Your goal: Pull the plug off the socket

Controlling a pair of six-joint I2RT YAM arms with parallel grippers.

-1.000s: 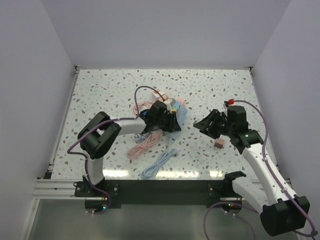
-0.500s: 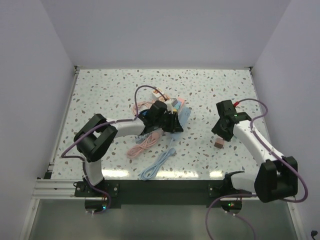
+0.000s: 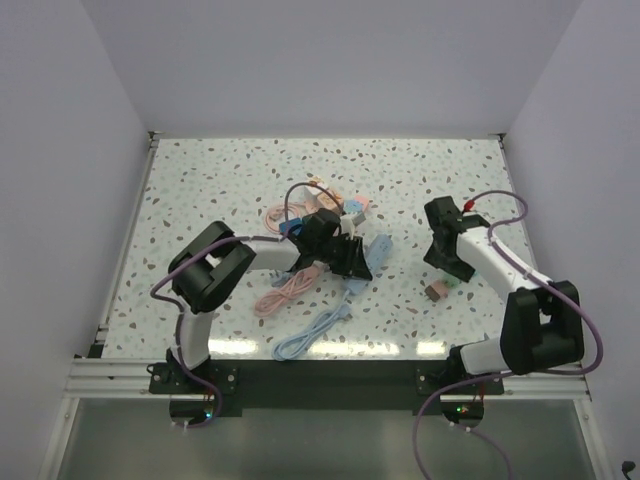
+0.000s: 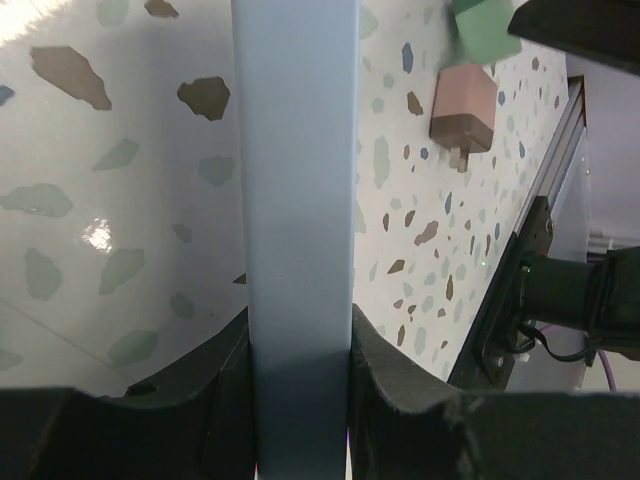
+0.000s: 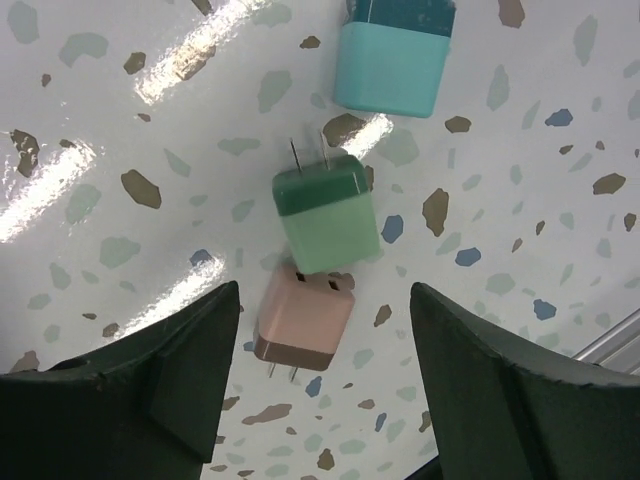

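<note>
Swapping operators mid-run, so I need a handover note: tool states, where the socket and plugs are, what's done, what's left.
Left tool: shut on the pale blue socket strip.
Right tool: open, empty, hovering over loose plugs.
Done: the green plug, pink plug and teal plug lie off the strip on the table, right side. The green and pink plugs have their prongs exposed.
Left: the top view shows coloured blocks just beyond the left tool. I can't tell whether they're plugged in. Check them, then pull any that are.
</note>
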